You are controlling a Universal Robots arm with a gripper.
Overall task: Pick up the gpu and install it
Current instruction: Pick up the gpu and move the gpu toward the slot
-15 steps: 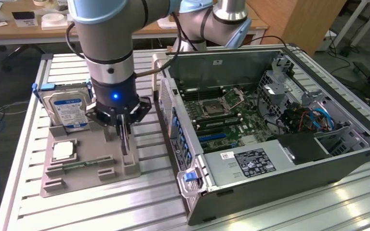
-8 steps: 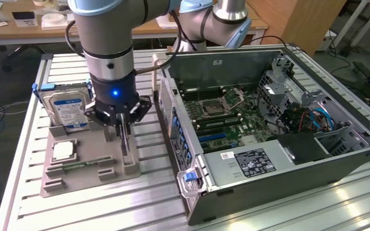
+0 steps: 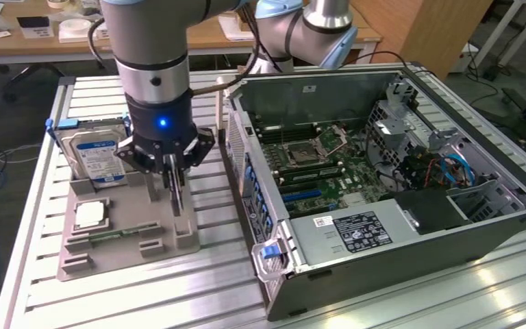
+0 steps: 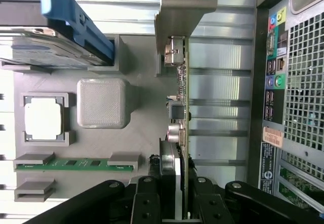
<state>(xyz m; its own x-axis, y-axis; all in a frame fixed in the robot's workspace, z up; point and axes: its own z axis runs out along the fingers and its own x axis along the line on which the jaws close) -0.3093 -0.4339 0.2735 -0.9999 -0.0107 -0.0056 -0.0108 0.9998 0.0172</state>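
Note:
The gpu [image 4: 180,102] shows edge-on in the wrist view as a thin card, with its silver bracket [image 4: 177,16] at the end away from the fingers. My gripper [image 4: 175,188] is shut on the card's near end, one black finger on each face. In the exterior view the gripper [image 3: 173,168] hangs over the grey parts holder [image 3: 126,253] and the gpu [image 3: 177,195] points straight down from it at the holder's edge nearest the case. Whether the card still rests in its slot I cannot tell.
The holder also carries a silver hard drive [image 3: 98,154] in a blue frame, a processor chip [image 3: 91,214] and a green memory stick [image 3: 117,234]. The open computer case [image 3: 382,171] lies to the exterior view's right, its motherboard [image 3: 314,171] exposed. The table is ribbed aluminium.

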